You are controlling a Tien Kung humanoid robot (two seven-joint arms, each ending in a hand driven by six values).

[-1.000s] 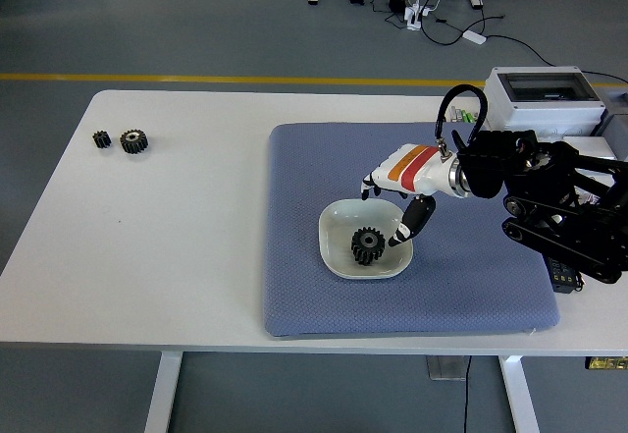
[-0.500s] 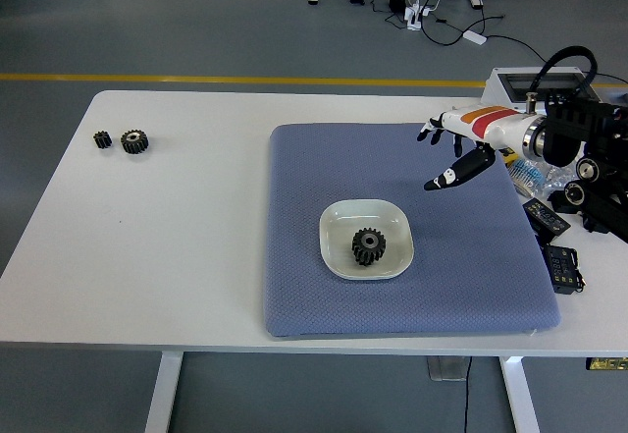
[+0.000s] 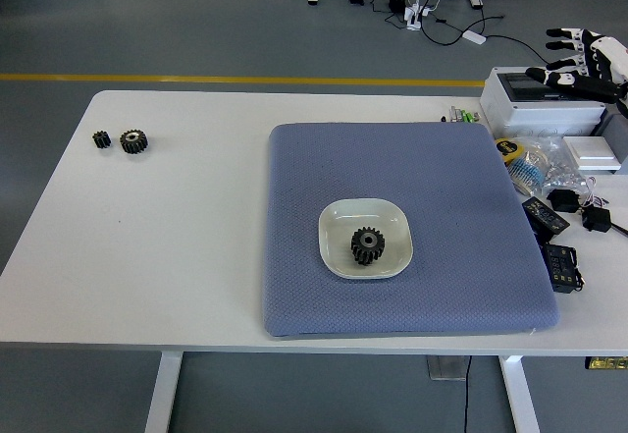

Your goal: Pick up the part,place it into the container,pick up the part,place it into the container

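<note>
A black gear lies inside the white square bowl, which sits in the middle of the blue-grey mat. Two more black gears rest on the bare table at the far left: a small one and a larger one beside it. My right hand is raised at the picture's upper right edge, above the white box, with its fingers spread and nothing in it. My left arm does not show.
A white box with a lid stands at the table's back right. Clutter lies along the right edge: a yellow tape measure, a plastic bag, black adapters and cables.
My right hand has drawn back from over the bowl, up and to the right, out to the picture's edge. The gear stays in the bowl.
</note>
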